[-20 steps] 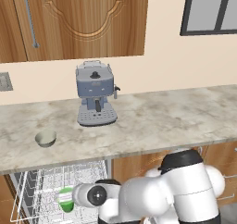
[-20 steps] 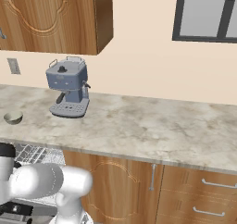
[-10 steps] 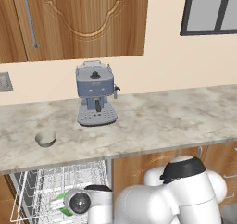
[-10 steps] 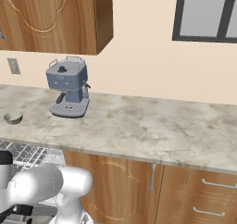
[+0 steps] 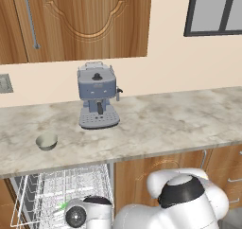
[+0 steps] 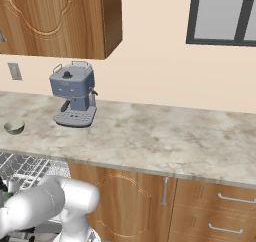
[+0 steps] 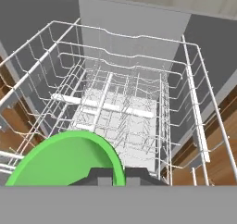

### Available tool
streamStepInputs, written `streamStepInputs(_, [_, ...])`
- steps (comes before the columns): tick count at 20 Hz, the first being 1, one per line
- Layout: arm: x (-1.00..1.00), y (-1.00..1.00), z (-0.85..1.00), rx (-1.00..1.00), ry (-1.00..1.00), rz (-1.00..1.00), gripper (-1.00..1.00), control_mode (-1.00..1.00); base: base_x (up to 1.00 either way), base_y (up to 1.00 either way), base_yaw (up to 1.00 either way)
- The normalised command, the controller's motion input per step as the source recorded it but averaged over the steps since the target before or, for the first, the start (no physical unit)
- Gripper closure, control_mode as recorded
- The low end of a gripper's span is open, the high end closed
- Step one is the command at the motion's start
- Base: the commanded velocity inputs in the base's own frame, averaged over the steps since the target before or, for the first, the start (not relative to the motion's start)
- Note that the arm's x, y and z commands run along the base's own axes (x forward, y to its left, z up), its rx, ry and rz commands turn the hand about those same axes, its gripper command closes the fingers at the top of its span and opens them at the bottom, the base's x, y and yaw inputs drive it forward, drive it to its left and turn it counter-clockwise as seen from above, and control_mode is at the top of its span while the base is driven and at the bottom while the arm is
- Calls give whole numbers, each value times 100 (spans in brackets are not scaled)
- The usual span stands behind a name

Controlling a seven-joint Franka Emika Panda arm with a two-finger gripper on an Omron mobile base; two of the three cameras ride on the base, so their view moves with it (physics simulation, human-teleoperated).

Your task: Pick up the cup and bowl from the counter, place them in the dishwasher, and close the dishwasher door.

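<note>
Cup (image 7: pixel 65 160): green, clamped at its rim by closed gripper (image 7: pixel 113 176), held over the white rack (image 7: pixel 139 107), presumably for setting down inside. Bowl (image 5: pixel 47 140): on counter (image 5: pixel 156 124), left of coffee machine (image 5: pixel 97 101), awaiting its turn.

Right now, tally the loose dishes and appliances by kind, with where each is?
Cups: 1, the green cup, in the claw above the dishwasher rack
Bowls: 1, the grey-beige bowl, on the counter
Coffee machines: 1, the grey coffee machine, on the counter
Total: 3
</note>
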Motion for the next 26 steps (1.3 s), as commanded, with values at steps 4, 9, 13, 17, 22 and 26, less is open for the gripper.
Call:
streamStepInputs(4, [0,-10,-34,-12,-4,0,-100,-100,0,0,0])
streamStepInputs(9, [0,-18,-26,-9,-3,0,-100,-100,0,0,0])
streamStepInputs(13, [0,-21,-14,-6,-4,0,-100,-100,0,0,0])
streamStepInputs(17, [0,-11,12,-1,-9,0,-100,-100,0,0,0])
streamStepInputs(22, [0,0,49,3,-6,0,-100,-100,0,0,0])
streamStepInputs(26, [0,10,43,12,0,0,-100,-100,0,0,0])
